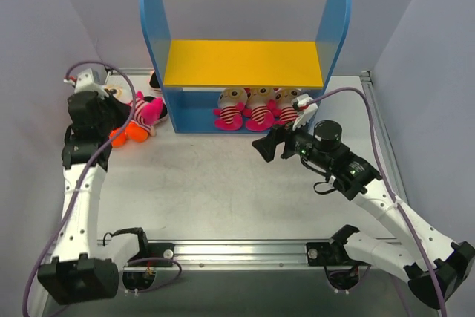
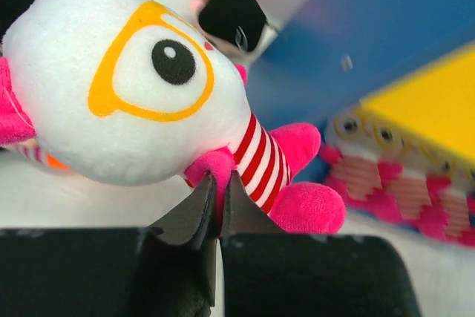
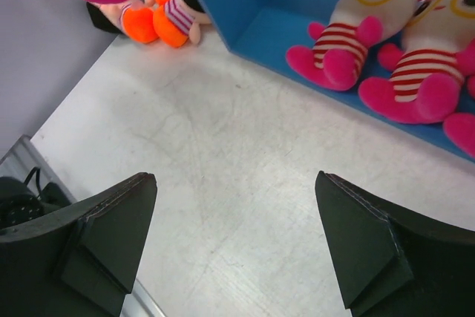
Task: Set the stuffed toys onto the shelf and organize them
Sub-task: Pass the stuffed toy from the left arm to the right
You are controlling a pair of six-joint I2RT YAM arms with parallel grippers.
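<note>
Left pincer (image 2: 219, 185) pinched closed; right pincer (image 3: 236, 180) spread wide.

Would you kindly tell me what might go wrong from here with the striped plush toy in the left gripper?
The left gripper pinches only a small pink limb of the white-headed, red-striped pink plush toy, so its big head may swing it loose. The tall blue side panel of the shelf stands between this toy and the lower level and could snag it. The open right gripper hovers before the three striped toys seated there and may block it.
</note>
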